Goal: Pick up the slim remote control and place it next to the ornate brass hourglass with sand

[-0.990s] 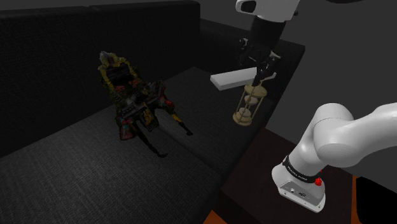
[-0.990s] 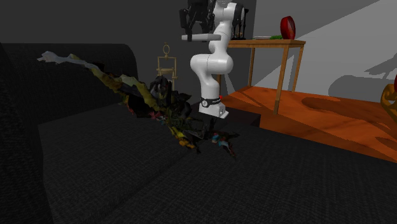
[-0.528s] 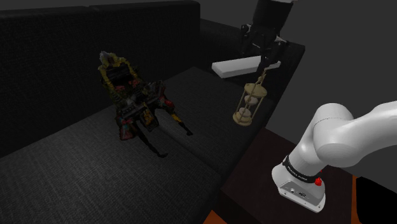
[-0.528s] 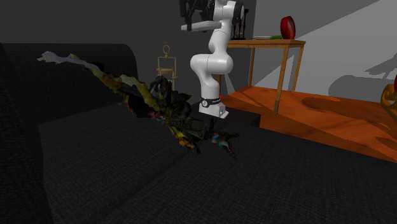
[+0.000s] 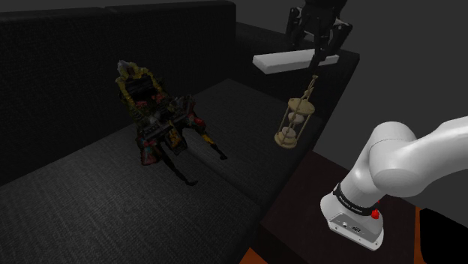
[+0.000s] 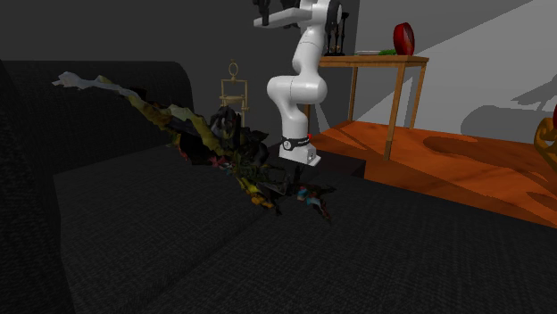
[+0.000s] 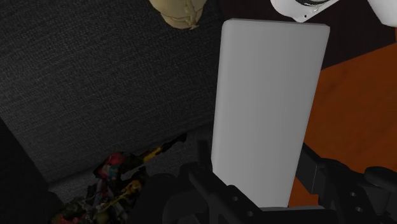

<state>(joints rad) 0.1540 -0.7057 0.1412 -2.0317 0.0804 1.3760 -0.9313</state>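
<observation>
The remote (image 5: 291,59) is drawn as a plain pale grey slab. It hangs level in the air, high above the couch seat, with my gripper (image 5: 319,49) shut on its end nearer the arm. The brass hourglass (image 5: 295,120) stands upright on the dark seat, below the remote and apart from it. In the wrist view the slab (image 7: 267,95) runs out between my two black fingers (image 7: 202,170), and the hourglass top (image 7: 181,11) shows beyond its far end. From the second exterior view the gripper (image 6: 270,12) holds the remote (image 6: 284,16) well above the hourglass (image 6: 234,93).
A colourful, spiky figure (image 5: 160,124) lies on the dark couch (image 5: 90,210) towards the shoulder view's left of the hourglass. My stand (image 5: 356,217) sits by the couch's end. A wooden side table (image 6: 379,62) with a red object stands on the orange floor (image 6: 464,169).
The gripper has risen with the remote in it, from just over the hourglass top to well above it. The hourglass and the figure have not moved.
</observation>
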